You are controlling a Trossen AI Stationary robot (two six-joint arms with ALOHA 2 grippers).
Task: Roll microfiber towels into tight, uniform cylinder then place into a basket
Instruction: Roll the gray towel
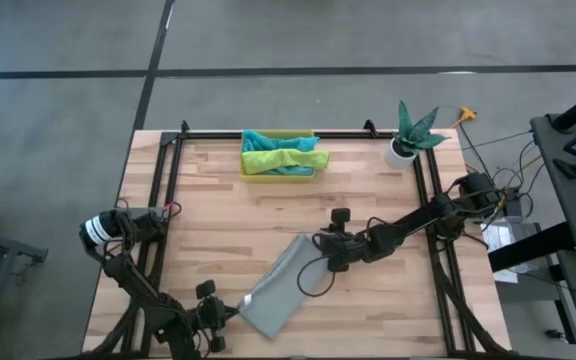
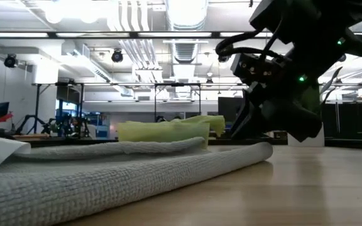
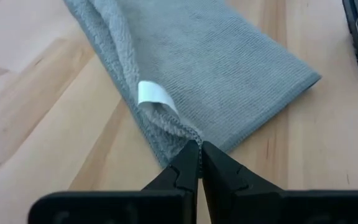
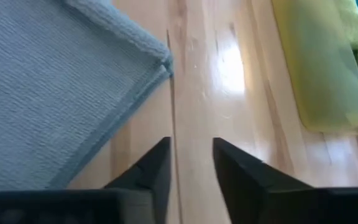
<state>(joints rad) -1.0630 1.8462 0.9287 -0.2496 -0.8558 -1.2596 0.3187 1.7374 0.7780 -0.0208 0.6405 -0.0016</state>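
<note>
The left gripper [image 3: 199, 149] is pinching the grey towel [image 1: 280, 285]'s lower-centre corner to anchor it; the right gripper [image 4: 191, 149] is hovering narrowly open, empty.

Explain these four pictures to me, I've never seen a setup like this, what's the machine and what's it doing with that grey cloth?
It is a robot with two dark arms at a wooden table. Each arm ends in a two-finger end effector.

One picture looks straight down from above. One looks level across the tabletop. The other two come from cameras on each arm's wrist.

A grey microfiber towel, folded flat, lies near the front of the table. The left end effector is shut, pinching that towel's corner. The right end effector is open beside the towel's far corner and holds nothing.

At the back stands a yellow basket holding lime green and teal or blue towels. A small potted plant stands to its right.
</note>
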